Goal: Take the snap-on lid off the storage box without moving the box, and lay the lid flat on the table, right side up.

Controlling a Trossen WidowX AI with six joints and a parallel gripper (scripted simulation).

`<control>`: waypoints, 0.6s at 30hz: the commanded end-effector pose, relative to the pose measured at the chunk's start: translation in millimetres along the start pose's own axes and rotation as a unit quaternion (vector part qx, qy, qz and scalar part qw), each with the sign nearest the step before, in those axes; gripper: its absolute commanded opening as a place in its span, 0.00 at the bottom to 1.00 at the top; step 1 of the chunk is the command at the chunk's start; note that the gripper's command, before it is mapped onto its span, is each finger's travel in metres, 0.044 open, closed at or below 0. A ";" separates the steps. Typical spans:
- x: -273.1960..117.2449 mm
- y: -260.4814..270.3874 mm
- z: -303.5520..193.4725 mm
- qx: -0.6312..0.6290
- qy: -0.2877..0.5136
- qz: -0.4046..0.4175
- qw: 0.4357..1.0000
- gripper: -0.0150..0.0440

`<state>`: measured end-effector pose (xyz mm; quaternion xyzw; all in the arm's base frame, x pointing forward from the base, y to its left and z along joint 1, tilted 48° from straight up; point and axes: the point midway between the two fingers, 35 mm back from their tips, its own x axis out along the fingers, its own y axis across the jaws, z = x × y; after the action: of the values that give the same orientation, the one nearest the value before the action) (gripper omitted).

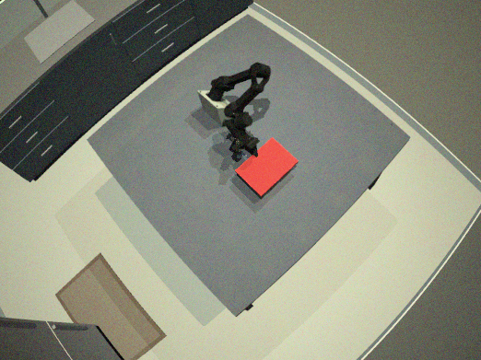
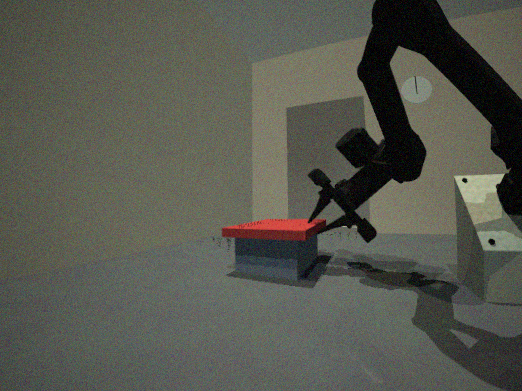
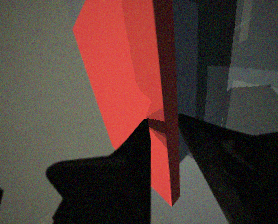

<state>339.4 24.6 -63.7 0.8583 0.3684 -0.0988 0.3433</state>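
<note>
The flat red lid point(image 1: 268, 168) point(image 2: 272, 228) point(image 3: 107, 65) sits level on top of the storage box. The blue-grey box point(image 2: 265, 259) point(image 3: 185, 60) stands on the table; the lid's edge overhangs its walls. My gripper point(image 2: 314, 227) point(image 3: 162, 120) is shut on the lid's rim at the side facing the arm's base. One fingertip is on the lid's top face and the other is under the overhanging edge. In the top view the gripper point(image 1: 252, 156) is at the lid's upper left edge, and the lid covers the box from above.
The grey table point(image 1: 193, 214) point(image 2: 150, 323) bears the box and the arm's pale base block point(image 1: 213, 106) point(image 2: 480, 268), which is on the side of the gripper away from the box. Dark cabinets point(image 1: 92, 76) stand beyond the table.
</note>
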 end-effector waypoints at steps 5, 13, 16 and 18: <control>-3.1 3.3 0.2 -0.001 0.001 0.003 1.000 0.25; -4.2 4.5 0.2 -0.001 0.001 0.003 1.000 0.25; -4.7 4.8 0.2 -0.001 0.001 0.003 1.000 0.25; -5.0 5.1 0.2 -0.001 0.001 0.003 1.000 0.25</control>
<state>339.2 22.0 -61.3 0.8582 0.3684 -0.0988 0.3434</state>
